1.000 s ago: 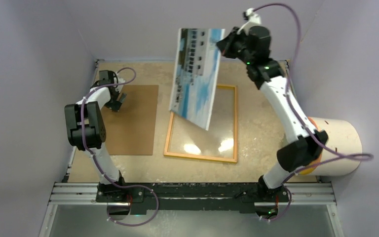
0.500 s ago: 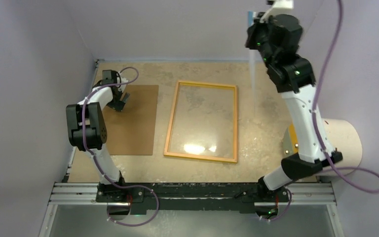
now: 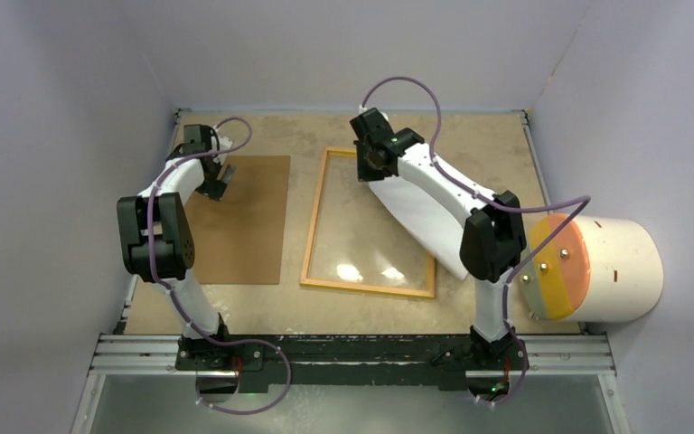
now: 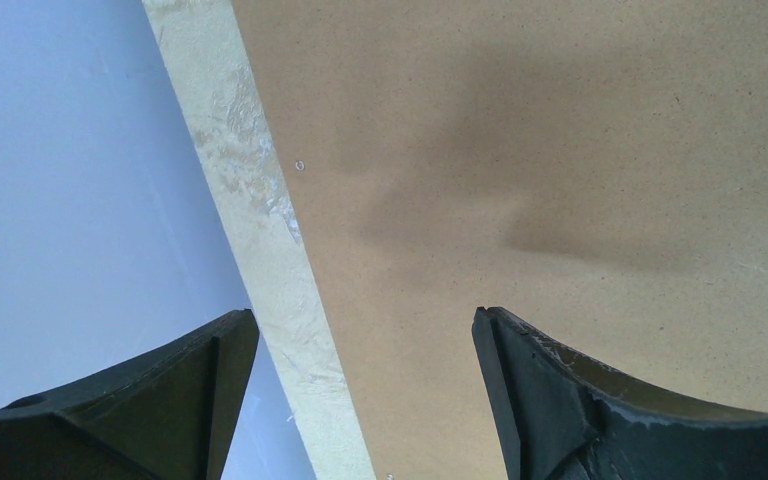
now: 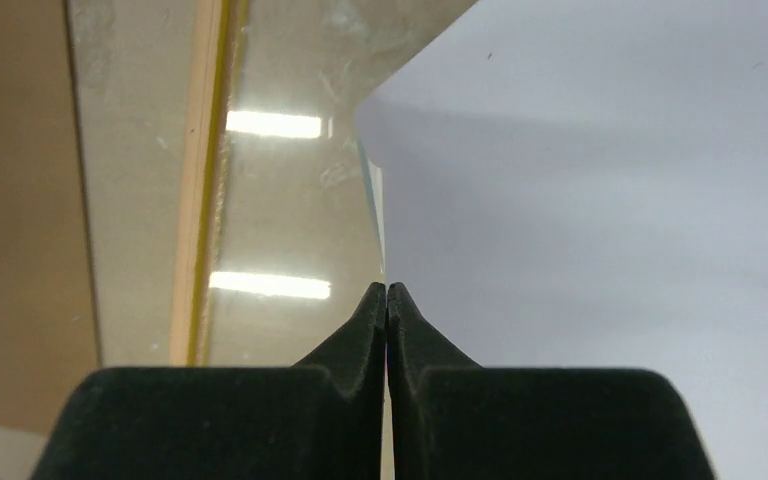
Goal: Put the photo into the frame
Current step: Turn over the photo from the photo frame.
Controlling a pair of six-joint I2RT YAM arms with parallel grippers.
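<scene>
Fingers (image 5: 355, 345) of the right gripper (image 3: 372, 163) are pressed together on 1 edge of the photo (image 3: 425, 212), pinching it. 1 second ago this arm held the photo high in the air, picture side to the camera. Now it has come down, and the white reverse faces up. From the fingers the sheet slants away over the frame (image 3: 312, 235), and its corner farthest from them hangs outside the rail. In the wrist view the yellow rail runs just left of the fingers.

The flip looks done, with the picture turned to the glass, but the sheet is probably not square to the opening yet. The left gripper (image 3: 218, 185) stays spread over the backing board (image 3: 248, 226), holding nothing.
</scene>
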